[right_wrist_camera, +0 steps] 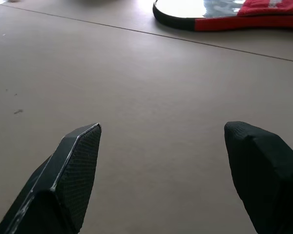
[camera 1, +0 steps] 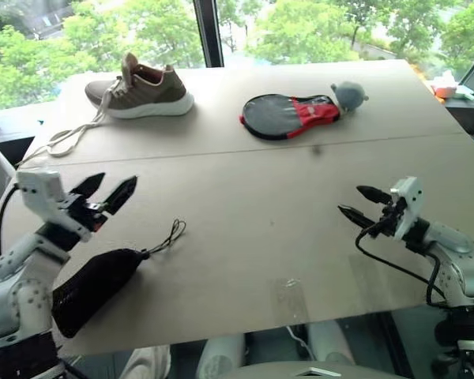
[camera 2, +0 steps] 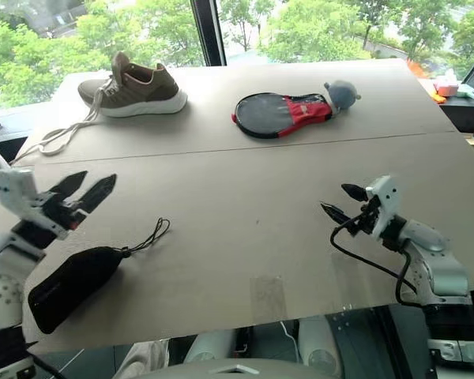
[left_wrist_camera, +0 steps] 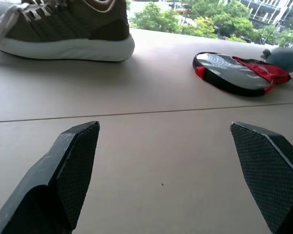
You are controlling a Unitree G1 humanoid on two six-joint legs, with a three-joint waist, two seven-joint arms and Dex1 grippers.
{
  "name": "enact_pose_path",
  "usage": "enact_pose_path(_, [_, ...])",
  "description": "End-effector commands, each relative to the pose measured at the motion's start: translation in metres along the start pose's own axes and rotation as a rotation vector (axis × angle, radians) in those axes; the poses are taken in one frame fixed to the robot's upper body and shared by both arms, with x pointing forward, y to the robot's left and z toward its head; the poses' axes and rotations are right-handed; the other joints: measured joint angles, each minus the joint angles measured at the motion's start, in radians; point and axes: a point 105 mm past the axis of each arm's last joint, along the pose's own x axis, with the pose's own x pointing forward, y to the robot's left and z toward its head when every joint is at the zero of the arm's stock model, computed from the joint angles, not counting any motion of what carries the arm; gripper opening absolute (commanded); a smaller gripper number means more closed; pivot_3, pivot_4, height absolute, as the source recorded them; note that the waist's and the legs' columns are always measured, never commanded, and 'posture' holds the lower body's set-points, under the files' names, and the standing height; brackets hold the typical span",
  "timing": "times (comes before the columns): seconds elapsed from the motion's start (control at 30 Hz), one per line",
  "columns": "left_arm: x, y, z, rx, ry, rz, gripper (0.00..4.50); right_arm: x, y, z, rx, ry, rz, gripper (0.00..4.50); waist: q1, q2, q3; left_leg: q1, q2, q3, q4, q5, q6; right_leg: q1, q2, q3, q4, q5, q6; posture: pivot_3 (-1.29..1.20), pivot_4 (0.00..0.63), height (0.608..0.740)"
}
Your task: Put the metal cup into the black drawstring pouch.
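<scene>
- the black drawstring pouch [camera 1: 91, 288] lies at the tabletop's [camera 1: 261, 229] near left corner, cord trailing toward the middle; i cannot spot the metal cup, so it may already sit inside the pouch.
- left gripper [camera 1: 110, 192] hovers above the pouch, fingers spread and empty; right gripper [camera 1: 363, 203] by the near right edge, fingers also spread.
- if so, best just confirm the cup is seated.
- shoe [camera 1: 142, 88] and black-and-red case [camera 1: 288, 114] lie along the far edge, with trees beyond the windows.

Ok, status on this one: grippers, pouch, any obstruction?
Left gripper open, empty. Right gripper open, empty. Black drawstring pouch flat at near table edge, by left arm. Nothing blocking it.
</scene>
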Motion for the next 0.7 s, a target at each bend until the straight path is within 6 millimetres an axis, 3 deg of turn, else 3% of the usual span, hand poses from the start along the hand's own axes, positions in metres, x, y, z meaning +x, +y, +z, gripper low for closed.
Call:
enact_pose_path(0.03, [-0.041, 0.013, -0.001, 0.05, 0.051, 0.022, 4.43, -0.003, -0.006, 0.018, -0.036, -0.072, -0.007, 4.06, -0.003, 0.0, 0.0, 0.0, 0.0, 0.0, 0.0, 0.0, 0.0, 0.0, 0.0, 0.0, 0.0, 0.0, 0.0, 0.0, 0.15, 0.74])
enact_pose_path(0.17, [-0.087, 0.025, -0.026, 0.004, 0.123, 0.101, 4.43, 0.002, -0.005, 0.015, -0.024, -0.075, 0.002, 4.06, 0.004, 0.0, 0.0, 0.001, 0.001, 0.003, -0.001, 0.0, 0.0, 0.0, 0.0, 0.001, 0.0, -0.002, -0.003, 0.0, 0.15, 0.74])
enact_pose_path(0.27, [-0.106, 0.033, -0.053, 0.052, 0.16, 0.224, 4.43, 0.007, -0.002, 0.014, -0.017, -0.081, 0.008, 4.06, 0.018, -0.001, -0.001, 0.001, 0.001, 0.002, 0.001, 0.0, 0.0, 0.0, -0.001, 0.0, -0.001, -0.002, -0.003, 0.0, 0.15, 0.74])
enact_pose_path(0.4, [-0.129, 0.054, -0.07, 0.075, 0.122, 0.454, 4.43, 0.008, -0.002, 0.016, -0.023, -0.084, 0.008, 4.06, 0.033, -0.005, -0.003, 0.001, 0.001, 0.002, 0.001, 0.0, 0.0, 0.0, -0.001, 0.0, -0.001, -0.002, -0.003, 0.0, 0.15, 0.74])
enact_pose_path(0.6, [-0.15, 0.057, -0.078, 0.011, 0.111, 0.497, 4.43, 0.006, -0.005, 0.019, -0.033, -0.081, -0.003, 4.06, 0.031, -0.006, -0.005, 0.0, 0.001, 0.002, 0.001, -0.001, 0.0, 0.0, -0.002, 0.0, -0.001, -0.002, -0.003, 0.0, 0.15, 0.74])
enact_pose_path(0.7, [-0.167, 0.05, -0.084, -0.07, 0.158, 0.421, 4.43, 0.005, -0.006, 0.019, -0.035, -0.08, -0.011, 4.06, 0.03, -0.006, -0.005, 0.0, 0.002, 0.002, 0.001, -0.001, 0.0, 0.0, -0.002, 0.0, -0.001, -0.002, -0.003, 0.0, 0.15, 0.74])
